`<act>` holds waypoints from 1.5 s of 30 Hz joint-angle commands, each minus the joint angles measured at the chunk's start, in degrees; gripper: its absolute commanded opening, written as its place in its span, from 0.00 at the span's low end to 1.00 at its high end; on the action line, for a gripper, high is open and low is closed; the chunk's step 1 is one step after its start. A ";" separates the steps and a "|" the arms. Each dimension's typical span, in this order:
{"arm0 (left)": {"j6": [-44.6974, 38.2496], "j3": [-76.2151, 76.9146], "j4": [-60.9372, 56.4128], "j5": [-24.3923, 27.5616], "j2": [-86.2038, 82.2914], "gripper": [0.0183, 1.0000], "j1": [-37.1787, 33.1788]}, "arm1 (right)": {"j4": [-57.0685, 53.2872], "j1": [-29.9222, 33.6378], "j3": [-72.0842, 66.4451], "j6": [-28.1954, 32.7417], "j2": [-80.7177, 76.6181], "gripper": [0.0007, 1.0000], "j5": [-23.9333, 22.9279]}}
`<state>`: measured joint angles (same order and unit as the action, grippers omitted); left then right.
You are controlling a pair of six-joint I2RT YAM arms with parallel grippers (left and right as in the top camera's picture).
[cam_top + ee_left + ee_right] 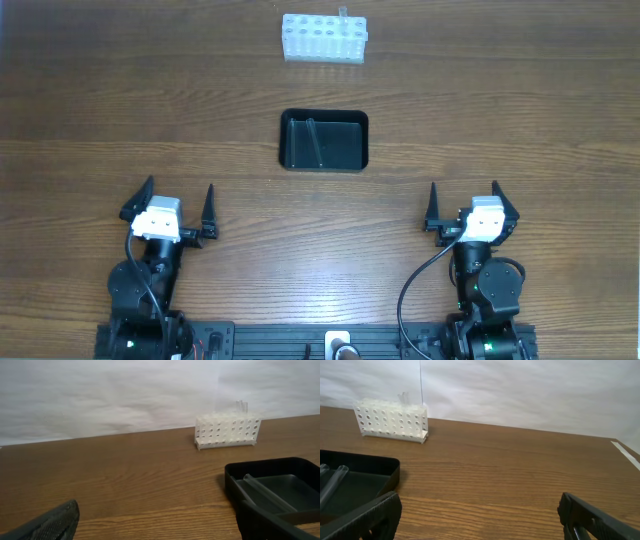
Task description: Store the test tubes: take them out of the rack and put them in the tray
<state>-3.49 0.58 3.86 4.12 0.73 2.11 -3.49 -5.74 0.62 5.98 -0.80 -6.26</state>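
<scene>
- Left gripper [180,186] at 7 o'clock and right gripper [465,186] at 5 o'clock, both spread open, empty.
- Black tray [283,140] mid-tabletop [100,100] holds test tubes [312,140].
- White rack [323,40] at 12 o'clock, upright tube [341,13] inside.

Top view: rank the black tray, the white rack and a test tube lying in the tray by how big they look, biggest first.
1. black tray, largest, though only a little bigger than the rack
2. white rack
3. test tube lying in the tray, by far the smallest
</scene>
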 commanded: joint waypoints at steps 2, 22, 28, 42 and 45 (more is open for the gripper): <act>-0.79 -0.24 0.22 0.76 -0.44 1.00 -0.42 | -0.22 0.04 -0.35 -0.26 0.52 0.99 0.22; -0.79 -0.24 0.22 0.76 -0.44 1.00 -0.42 | 20.55 0.09 0.15 -0.37 -9.29 0.99 0.85; -0.79 -0.24 0.22 0.76 -0.44 1.00 -0.42 | 27.06 0.07 9.01 -5.27 -28.39 0.99 0.66; -0.76 -0.24 0.24 0.76 -0.44 1.00 -0.42 | 27.32 -6.27 40.28 -8.94 -72.96 0.99 6.16; -0.76 -0.24 0.22 0.76 -0.44 1.00 -0.42 | 32.59 -10.67 43.91 -8.92 -81.09 0.99 1.49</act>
<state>-3.51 0.58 3.90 4.14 0.73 2.11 27.03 -13.15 41.36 -2.02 -76.88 -1.48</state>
